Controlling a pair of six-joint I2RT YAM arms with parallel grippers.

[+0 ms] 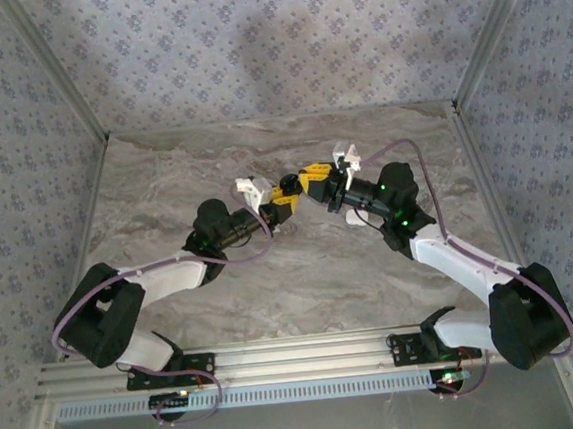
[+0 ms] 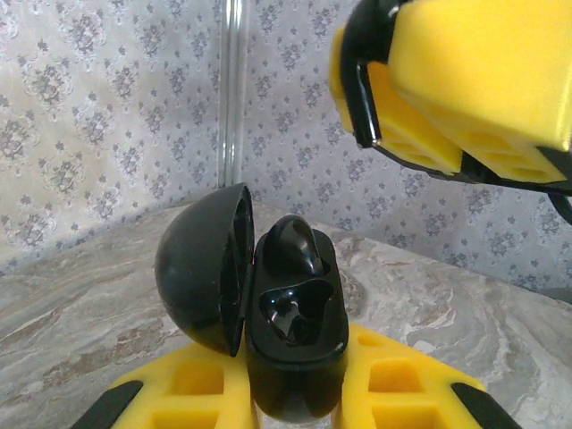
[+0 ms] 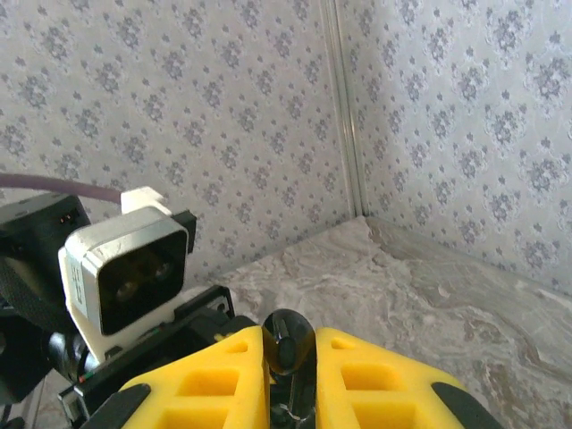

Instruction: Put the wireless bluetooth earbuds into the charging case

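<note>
Over desk (image 1: 164, 185) middle, am clamping open case (image 2: 295, 353) in left gripper (image 2: 295, 402); right gripper (image 3: 290, 362), pinching bud (image 3: 288, 340), is hanging just above, up-right of case mouth.

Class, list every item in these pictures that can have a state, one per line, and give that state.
charging case: gripped by left gripper
lid: open
first earbud: sitting in the case's far pocket
near pocket: looks empty
second earbud: pinched by right gripper, outside the case
left gripper: shut on charging case
right gripper: shut on second earbud
</note>
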